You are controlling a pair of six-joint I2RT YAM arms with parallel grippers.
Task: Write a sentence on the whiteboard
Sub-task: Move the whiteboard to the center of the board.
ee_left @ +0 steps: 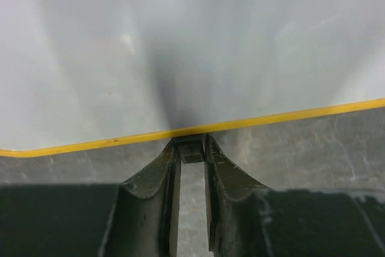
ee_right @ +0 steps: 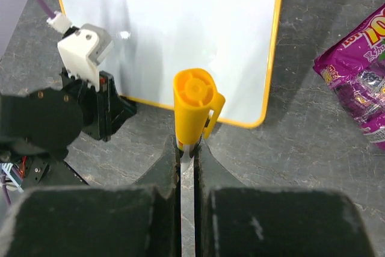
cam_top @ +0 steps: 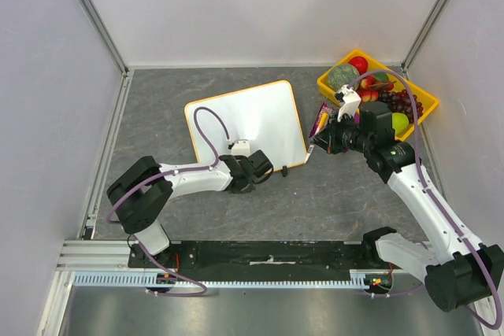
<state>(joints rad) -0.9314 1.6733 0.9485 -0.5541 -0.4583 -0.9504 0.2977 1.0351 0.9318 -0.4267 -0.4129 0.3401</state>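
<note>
The whiteboard (cam_top: pixel 244 120) lies flat mid-table, white with an orange-yellow rim, its face blank; the sentence is out of view. My left gripper (cam_top: pixel 276 169) sits at the board's near edge. In the left wrist view its jaws (ee_left: pixel 191 142) are shut on a small black clip (ee_left: pixel 192 154) at the rim of the whiteboard (ee_left: pixel 180 46). My right gripper (cam_top: pixel 319 144) hovers just off the board's near right corner. It is shut (ee_right: pixel 187 148) on a marker (ee_right: pixel 194 106) with a yellow cap, pointing toward the whiteboard (ee_right: pixel 174 28).
A yellow basket (cam_top: pixel 425 112) of toy fruit stands at the back right, behind my right arm. A purple snack bag (cam_top: pixel 321 118) lies between it and the board, and shows again as the bag (ee_right: pixel 361 94). Walls close in the table.
</note>
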